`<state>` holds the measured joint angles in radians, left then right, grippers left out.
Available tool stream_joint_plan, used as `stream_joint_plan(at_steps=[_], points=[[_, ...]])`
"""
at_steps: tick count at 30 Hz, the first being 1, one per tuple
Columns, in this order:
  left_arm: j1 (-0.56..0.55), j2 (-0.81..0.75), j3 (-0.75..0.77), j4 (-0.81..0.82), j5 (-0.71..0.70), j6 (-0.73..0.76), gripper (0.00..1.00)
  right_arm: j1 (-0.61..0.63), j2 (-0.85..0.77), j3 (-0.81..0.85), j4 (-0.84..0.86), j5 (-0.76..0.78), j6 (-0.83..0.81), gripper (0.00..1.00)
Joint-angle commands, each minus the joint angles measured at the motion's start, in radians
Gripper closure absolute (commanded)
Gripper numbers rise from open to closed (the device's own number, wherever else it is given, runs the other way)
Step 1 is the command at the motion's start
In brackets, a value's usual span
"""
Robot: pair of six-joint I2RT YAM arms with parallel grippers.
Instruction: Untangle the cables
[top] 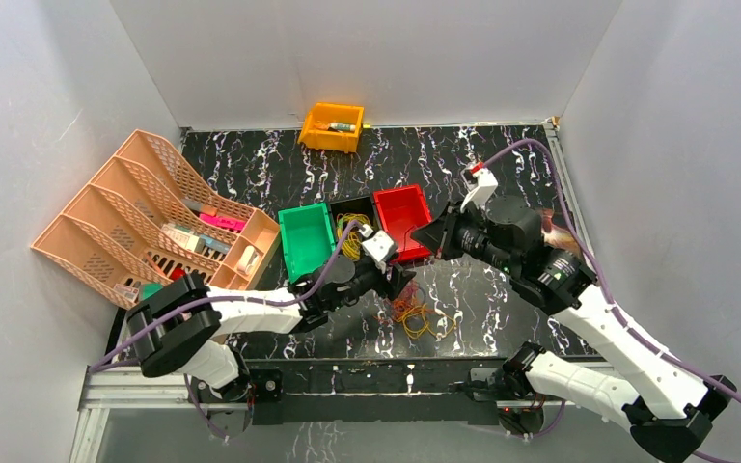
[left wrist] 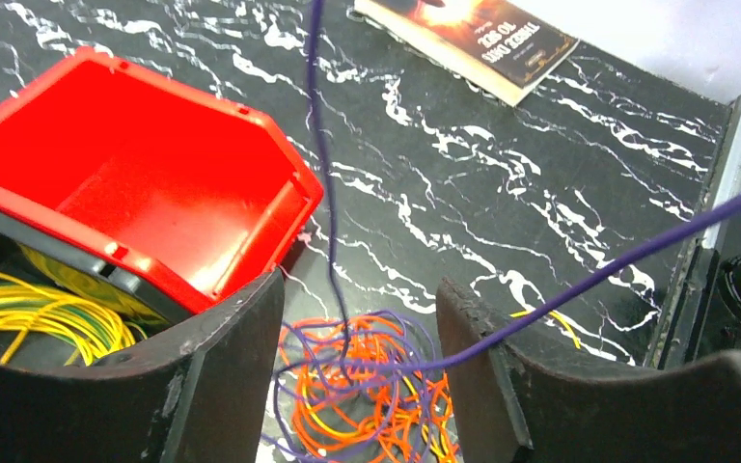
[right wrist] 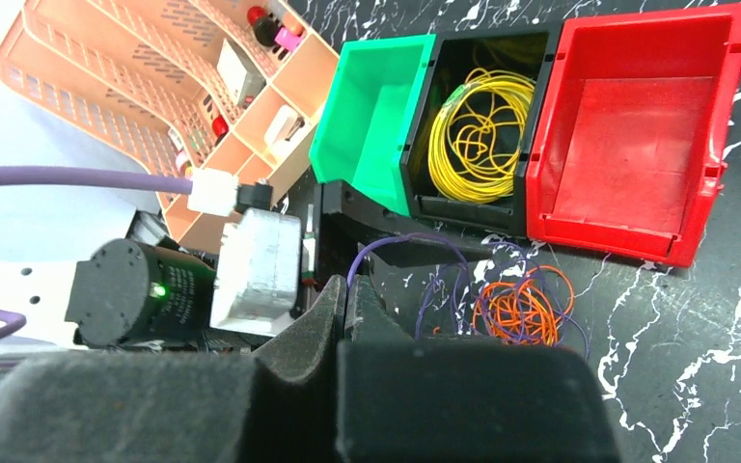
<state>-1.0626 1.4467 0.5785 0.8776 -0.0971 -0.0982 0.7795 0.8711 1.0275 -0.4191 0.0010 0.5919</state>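
Two white-shelled arms with black joints (top: 251,309); thick lilac cables (top: 529,142) along each; black cylindrical motor (right wrist: 121,289) with green LED (right wrist: 159,289).

- table top (left wrist: 540,174): black marble-look, white veins, smooth, faint sheen
- red bin (left wrist: 154,183): moulded plastic, glossy
- cables (left wrist: 347,395): thin wire, smooth plastic sheath
- left gripper (left wrist: 357,289) fingers (left wrist: 222,376): matt black, scuffed
- book (left wrist: 473,39): glossy paper cover
- peach organiser (top: 135,222): perforated plastic, matt
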Motion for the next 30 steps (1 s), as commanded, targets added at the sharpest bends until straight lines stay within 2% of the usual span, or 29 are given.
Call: stream_joint_plan(at_steps=[1,10,14,30], points=[[-0.003,0.017,-0.020,0.080,-0.020,-0.075,0.44,0.001,-0.021,0.070,0.030,0.065,0.021,1.00],[-0.003,0.163,-0.071,0.156,-0.049,-0.186,0.47,0.002,0.002,0.250,0.091,0.046,0.013,1.00],[-0.004,0.182,-0.128,0.181,-0.068,-0.221,0.48,0.002,0.007,0.396,0.057,0.179,-0.093,1.00],[-0.003,0.246,-0.155,0.215,-0.056,-0.266,0.51,0.002,0.049,0.657,0.068,0.283,-0.245,1.00]])
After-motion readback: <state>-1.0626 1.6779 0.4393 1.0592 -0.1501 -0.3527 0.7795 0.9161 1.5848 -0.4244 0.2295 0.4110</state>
